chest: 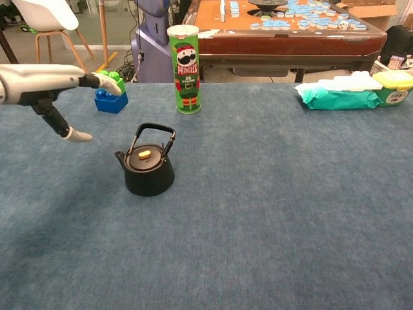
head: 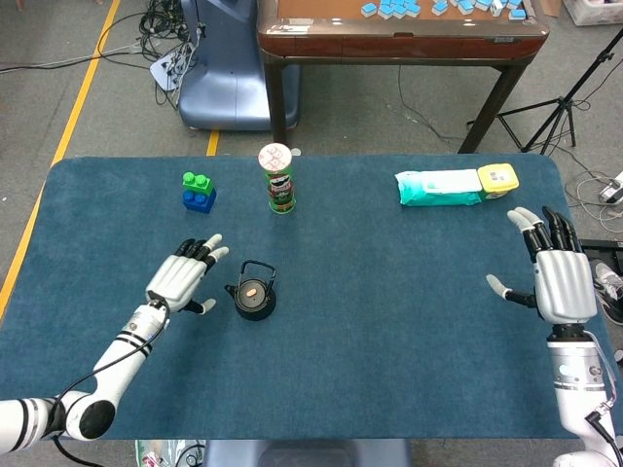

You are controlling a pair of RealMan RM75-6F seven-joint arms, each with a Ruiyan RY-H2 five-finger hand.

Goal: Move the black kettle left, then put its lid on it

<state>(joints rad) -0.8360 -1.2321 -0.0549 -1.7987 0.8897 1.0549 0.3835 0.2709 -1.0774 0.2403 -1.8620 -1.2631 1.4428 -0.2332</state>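
The left hand (head: 182, 279) has its fingers (head: 201, 251) spread apart and holds nothing. It hangs above the blue table (head: 389, 331), just to the left of the black kettle (head: 254, 294), and does not touch it. In the chest view the left hand (chest: 48, 81) is up in the air with the thumb pointing down and the other fingers reaching toward the blocks. Its white arm (head: 117, 350) runs back toward the near left corner of the table.

The right hand (head: 560, 277) is flat and wide open too, with nothing in it. It is by the right edge of the table, far from the kettle. The chest view does not show this hand.

The black kettle stands upright on the table, left of the middle and about midway between the near edge and the far edge. Its lid (chest: 145, 157) sits on top of it, with a small orange knob (chest: 144, 154) in the middle. The thin black handle (chest: 155, 132) stands up over the lid. The spout (chest: 120, 157) points left, toward the left hand.

Behind the kettle, near the far edge, stands a green chip can (head: 277, 180). To the left of the can are green and blue blocks (head: 198, 191), stacked together. Near the far right corner lies a teal pack of wipes (head: 440, 187), and a yellow-lidded tub (head: 497, 179) sits right beside it.
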